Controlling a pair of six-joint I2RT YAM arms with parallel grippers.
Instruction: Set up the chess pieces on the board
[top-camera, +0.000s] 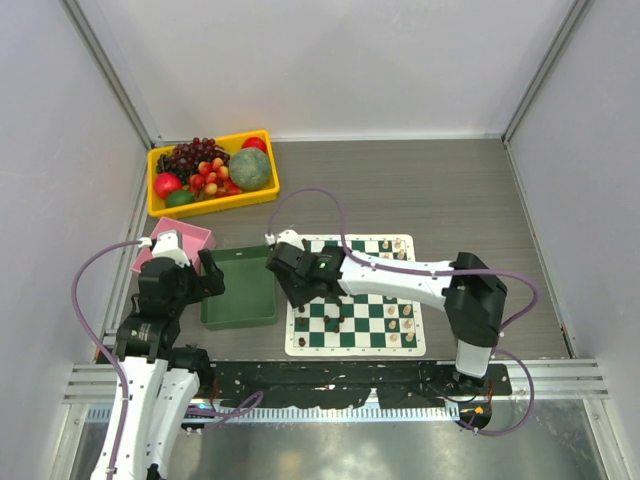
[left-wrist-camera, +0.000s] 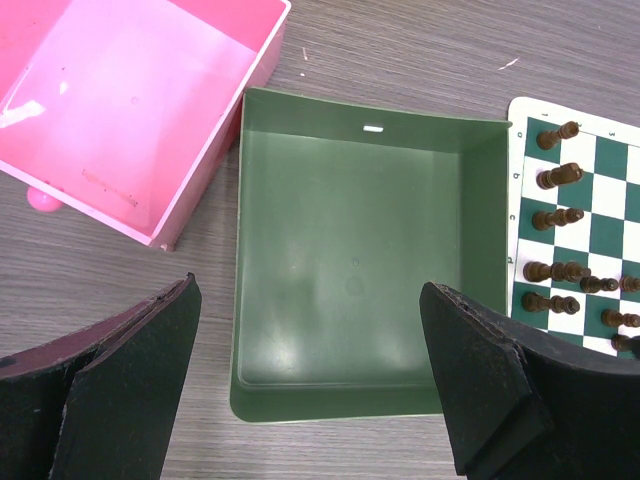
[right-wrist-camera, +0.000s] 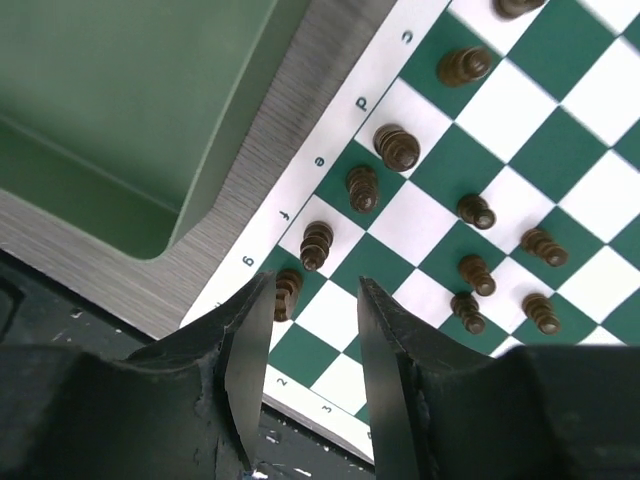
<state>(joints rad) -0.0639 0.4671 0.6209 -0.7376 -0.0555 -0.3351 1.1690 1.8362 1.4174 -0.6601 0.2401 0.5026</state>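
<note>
right fingers apart over the dark row: lift clear without a knock

the right gripper (right-wrist-camera: 315, 300) has its fingers spread, with a dark piece between them, but it grips nothing. the piece (right-wrist-camera: 288, 292) stands upright just beside one finger (right-wrist-camera: 250, 330). it is the end of a slanting line of dark pieces (right-wrist-camera: 362, 188) along the lettered edge of the board (right-wrist-camera: 500, 110). this looks like the close of a placement.

to do it well, the wrist should rise straight up with the fingers held this wide. it should not turn or slide toward that end piece, which is tall and narrow and would likely tip into its neighbours.

the left gripper (left-wrist-camera: 310, 300) hangs over the tray (left-wrist-camera: 370, 125), fingers wide apart and holding nothing. the pink box (left-wrist-camera: 130, 100) is just beside the tray. cream pieces (top-camera: 404, 325) stand along the side of the board away from the tray.

whether the finger touches the end piece or just misses it cannot be told. the right gripper's body hides the board corner under it. in the top view the right arm lies across the dark side, so those pieces cannot be counted there. from above the kinds of piece are hard to tell, and the cream ones are too small to sort. no piece shows in the tray or the pink box, but whether any wait elsewhere off the board is not clear.
</note>
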